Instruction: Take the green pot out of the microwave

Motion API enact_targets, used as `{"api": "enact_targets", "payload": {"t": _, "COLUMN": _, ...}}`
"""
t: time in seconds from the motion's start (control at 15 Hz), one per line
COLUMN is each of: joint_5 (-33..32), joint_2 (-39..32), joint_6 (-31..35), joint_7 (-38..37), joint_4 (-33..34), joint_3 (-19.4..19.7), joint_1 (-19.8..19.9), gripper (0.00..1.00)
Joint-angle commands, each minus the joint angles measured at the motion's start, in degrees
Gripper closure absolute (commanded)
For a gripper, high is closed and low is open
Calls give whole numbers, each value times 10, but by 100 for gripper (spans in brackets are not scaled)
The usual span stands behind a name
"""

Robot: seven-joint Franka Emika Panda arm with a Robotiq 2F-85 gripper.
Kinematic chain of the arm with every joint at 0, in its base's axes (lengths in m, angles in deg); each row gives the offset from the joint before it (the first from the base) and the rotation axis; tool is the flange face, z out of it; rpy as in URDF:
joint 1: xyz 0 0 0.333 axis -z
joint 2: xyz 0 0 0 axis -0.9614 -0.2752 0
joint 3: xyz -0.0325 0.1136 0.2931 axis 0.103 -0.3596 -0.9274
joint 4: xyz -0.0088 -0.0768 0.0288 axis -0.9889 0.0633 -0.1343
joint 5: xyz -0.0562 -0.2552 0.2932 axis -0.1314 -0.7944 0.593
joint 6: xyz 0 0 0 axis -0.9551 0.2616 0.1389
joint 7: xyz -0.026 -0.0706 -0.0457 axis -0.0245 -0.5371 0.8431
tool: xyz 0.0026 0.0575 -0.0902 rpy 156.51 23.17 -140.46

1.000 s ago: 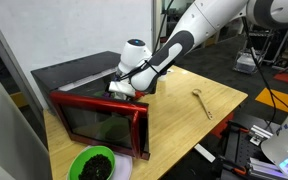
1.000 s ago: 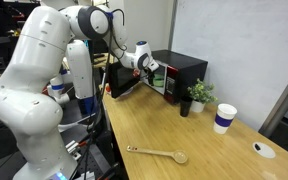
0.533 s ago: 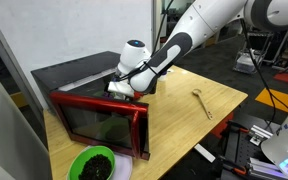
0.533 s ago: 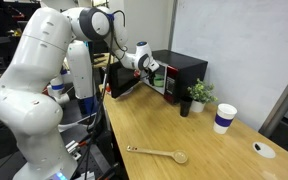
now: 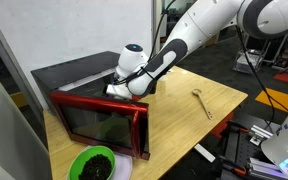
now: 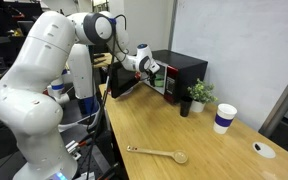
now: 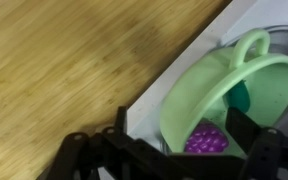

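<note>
Wooden table (image 7: 64,60), green pot (image 7: 209,90) in microwave (image 5: 79,72), between spread hand (image 7: 179,125) fingers

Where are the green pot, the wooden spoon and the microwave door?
green pot (image 7: 209,95): wrist view, on its side wall.
wooden spoon (image 5: 203,105): an exterior view, on its handle.
microwave door (image 5: 96,122): an exterior view, on its glass pane.
</note>
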Motion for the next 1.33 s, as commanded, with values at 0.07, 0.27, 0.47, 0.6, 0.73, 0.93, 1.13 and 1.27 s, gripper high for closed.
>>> {"api": "enact_targets", "payload": {"t": 0.07, "joint_5": 8, "joint_2": -27, "joint_6": 5, "joint_7": -6, "joint_4": 33, "joint_3": 14, "joint_1": -12, "gripper": 0}}
{"api": "enact_targets", "payload": {"t": 0.27, "joint_5": 10, "joint_2": -36, "joint_6": 1, "joint_7": -3, "joint_4": 44, "joint_3": 11, "joint_1": -10, "gripper": 0}}
{"api": "enact_targets", "payload": {"t": 0.47, "joint_5": 11, "joint_2": -45, "joint_6": -1, "joint_7": -1, "joint_4": 54, "joint_3": 9, "joint_1": -9, "gripper": 0}}
{"api": "enact_targets", "payload": {"t": 0.6, "joint_5": 11, "joint_2": -48, "joint_6": -2, "joint_7": 1, "joint_4": 59, "joint_3": 9, "joint_1": -9, "gripper": 0}}
{"api": "enact_targets", "payload": {"t": 0.73, "joint_5": 11, "joint_2": -52, "joint_6": -2, "joint_7": 2, "joint_4": 63, "joint_3": 8, "joint_1": -9, "gripper": 6}}
{"api": "enact_targets", "payload": {"t": 0.93, "joint_5": 10, "joint_2": -56, "joint_6": 0, "joint_7": 3, "joint_4": 67, "joint_3": 9, "joint_1": -10, "gripper": 40}}
{"api": "enact_targets", "payload": {"t": 1.13, "joint_5": 10, "joint_2": -55, "joint_6": 1, "joint_7": 4, "joint_4": 67, "joint_3": 9, "joint_1": -10, "gripper": 62}}
{"api": "enact_targets", "payload": {"t": 1.27, "joint_5": 10, "joint_2": -54, "joint_6": 2, "joint_7": 4, "joint_4": 66, "joint_3": 9, "joint_1": -10, "gripper": 76}}
